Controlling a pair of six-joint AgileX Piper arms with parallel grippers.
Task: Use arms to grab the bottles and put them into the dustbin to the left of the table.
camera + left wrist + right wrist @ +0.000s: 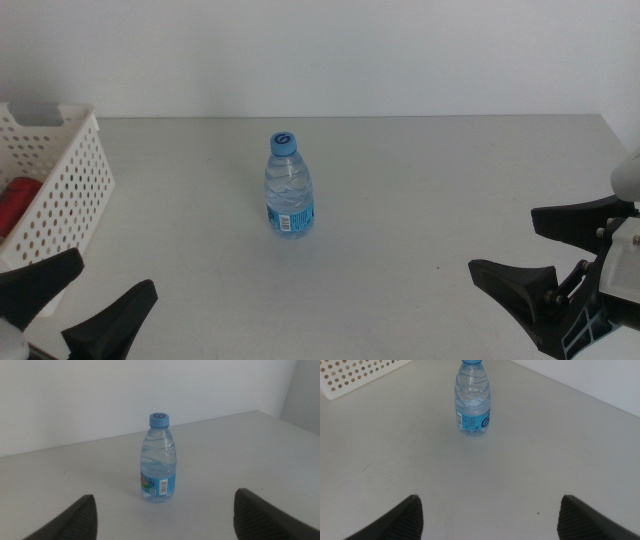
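Note:
A small clear bottle (289,187) with a blue cap and blue label stands upright on the light-grey table (420,190) near its middle. It also shows in the left wrist view (158,458) and the right wrist view (473,399). The white perforated dustbin (62,190) stands at the left edge, with a red can (18,200) inside. My left gripper (75,305) is open and empty at the bottom left, well short of the bottle. My right gripper (540,250) is open and empty at the right edge. The yellow tea bottle is out of view.
A white wall (320,50) runs behind the table's far edge. The dustbin's corner shows in the right wrist view (355,375).

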